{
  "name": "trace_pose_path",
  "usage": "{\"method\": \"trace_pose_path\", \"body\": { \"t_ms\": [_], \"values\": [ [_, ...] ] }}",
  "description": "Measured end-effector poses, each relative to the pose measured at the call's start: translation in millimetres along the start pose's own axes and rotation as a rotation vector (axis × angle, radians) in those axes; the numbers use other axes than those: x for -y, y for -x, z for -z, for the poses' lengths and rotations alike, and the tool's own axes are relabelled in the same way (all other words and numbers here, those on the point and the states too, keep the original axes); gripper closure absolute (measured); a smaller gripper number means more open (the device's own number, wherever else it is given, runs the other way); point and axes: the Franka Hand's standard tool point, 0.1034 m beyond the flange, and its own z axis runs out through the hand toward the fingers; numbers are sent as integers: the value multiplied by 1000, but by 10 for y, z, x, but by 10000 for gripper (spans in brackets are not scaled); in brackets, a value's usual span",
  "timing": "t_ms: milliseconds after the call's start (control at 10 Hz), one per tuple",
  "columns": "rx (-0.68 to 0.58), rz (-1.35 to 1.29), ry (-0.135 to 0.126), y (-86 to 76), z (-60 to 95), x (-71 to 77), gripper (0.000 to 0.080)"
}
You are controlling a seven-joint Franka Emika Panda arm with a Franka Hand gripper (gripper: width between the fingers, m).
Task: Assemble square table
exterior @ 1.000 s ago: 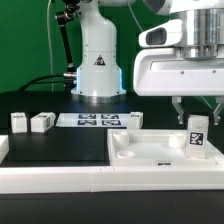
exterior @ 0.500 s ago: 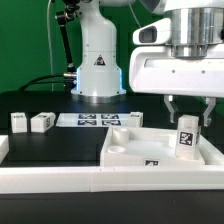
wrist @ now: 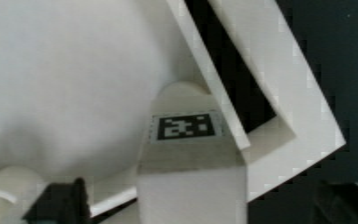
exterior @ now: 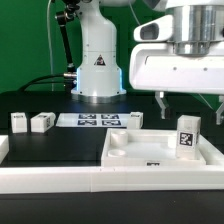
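With the two-finger gripper (exterior: 190,110) spread open above it, one white tagged leg block (exterior: 187,137) stands upright in the white square rimmed top (exterior: 135,152), at the exterior view's right corner. Three loose leg blocks (exterior: 42,122) sit on the black table (exterior: 60,150). Legs total: four.

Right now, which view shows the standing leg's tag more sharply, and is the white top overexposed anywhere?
Exterior view: the leg and its tag are fairly crisp; the table top keeps soft shading. Wrist view: the leg looks soft and close, the top light grey, not overexposed.
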Motion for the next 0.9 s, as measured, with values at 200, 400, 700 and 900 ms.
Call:
{"method": "trace_pose_path", "body": {
  "t_ms": [200, 400, 700, 900],
  "values": [
    [14, 147, 9, 127, 83, -28, 151],
    [20, 168, 7, 164, 105, -54, 150],
    [23, 170, 9, 169, 86, -58, 150],
    [28, 260, 12, 187, 77, -106, 150]
  ]
}}
